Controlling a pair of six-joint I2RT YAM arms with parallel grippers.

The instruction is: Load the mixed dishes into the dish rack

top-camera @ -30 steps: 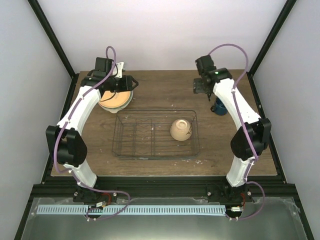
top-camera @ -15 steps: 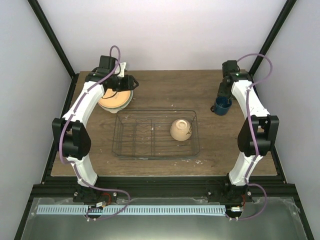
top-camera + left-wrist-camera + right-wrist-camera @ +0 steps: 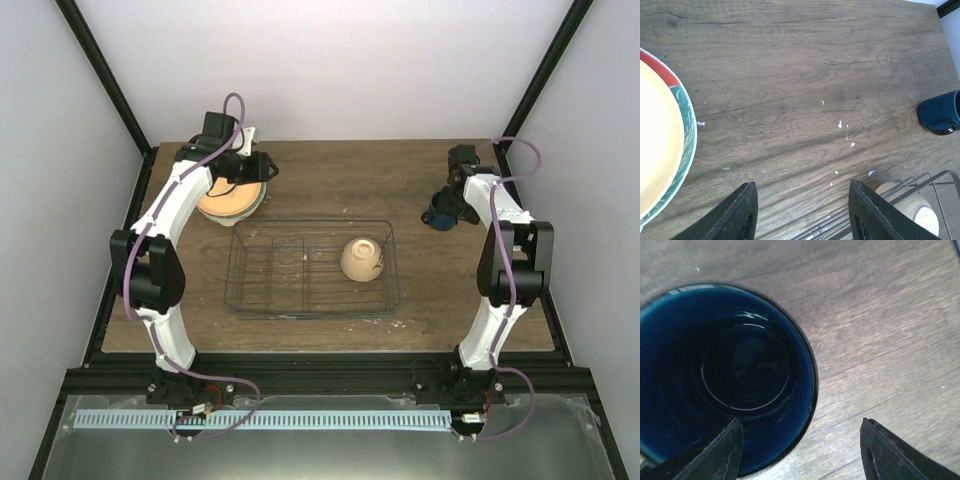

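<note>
1. The right gripper is holding its jaws wide, straddling the rim of the dark blue mug. One finger is over the mouth and the other over the table, and it is gripping nothing.
2. The left gripper is also gaping wide, hanging empty over bare wood just beside the stacked plates.
3. The cream bowl is sitting in the rack, base uppermost.
4. The mug is standing upright on the table, right of the rack, with its mouth facing up and its long axis vertical.

The tabletop is brown wood-grain with white flecks. The orange-yellow plate lies on a patterned plate rimmed red and teal with pale leaves. The mug is glossy dark blue, the bowl cream, the dish rack dark wire.
</note>
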